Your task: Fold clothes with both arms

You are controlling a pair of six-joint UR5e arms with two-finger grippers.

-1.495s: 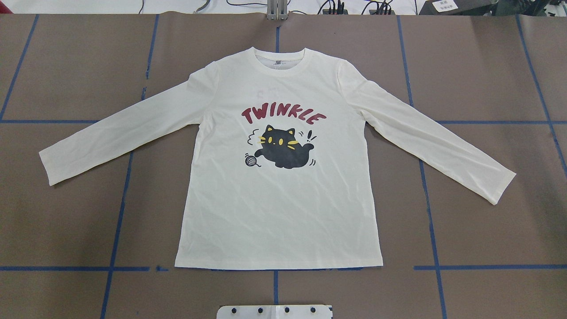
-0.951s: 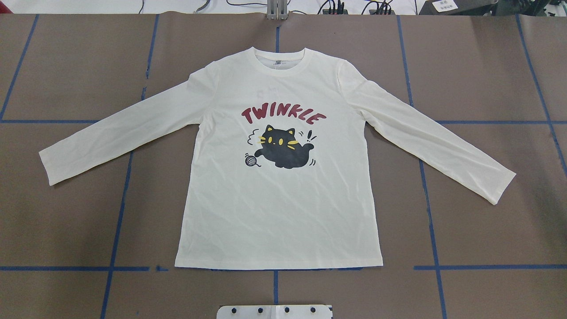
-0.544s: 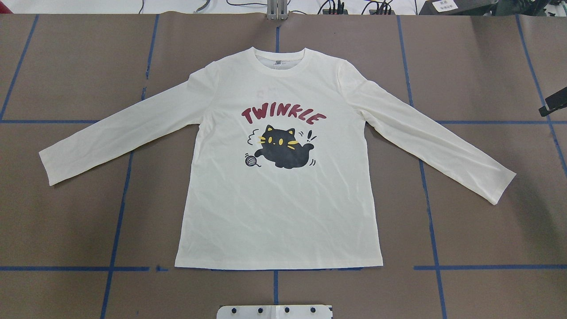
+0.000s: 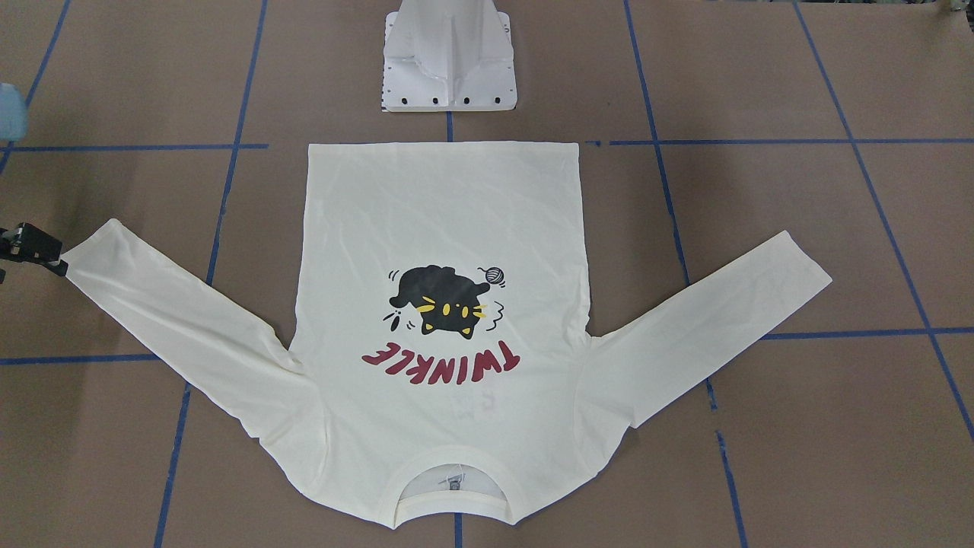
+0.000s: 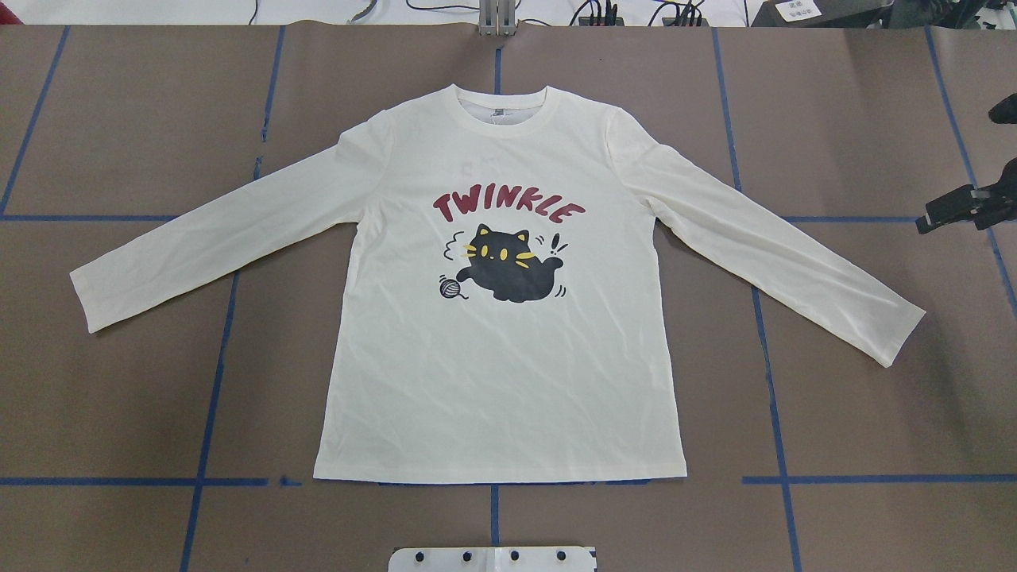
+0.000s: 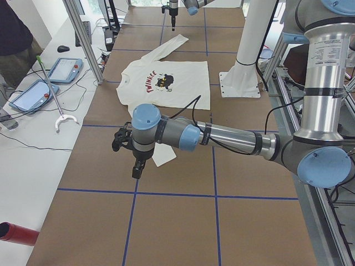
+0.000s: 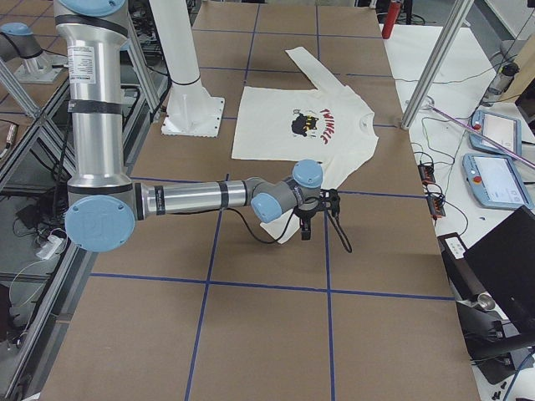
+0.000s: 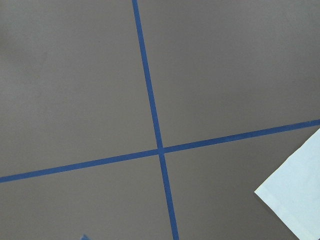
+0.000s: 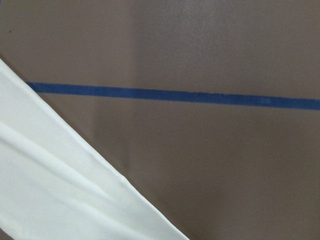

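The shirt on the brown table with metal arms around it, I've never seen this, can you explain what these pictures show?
It is a robot, a left arm and a right arm by a white pedestal, to fold the shirt. The shirt lies flat, print up, sleeves spread, on the table. Two pictures look down from above, two from the table's ends, two from cameras on the wrists. The left tool and right tool each hang near a sleeve end; neither holds anything.

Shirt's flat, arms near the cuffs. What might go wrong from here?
1. The right gripper hangs near the right cuff; its wrist view shows mostly bare table, so a descent may miss the cloth or pinch one layer.
2. The left gripper sees only a corner of the left cuff; an off-centre grab could drag the flat shirt askew.
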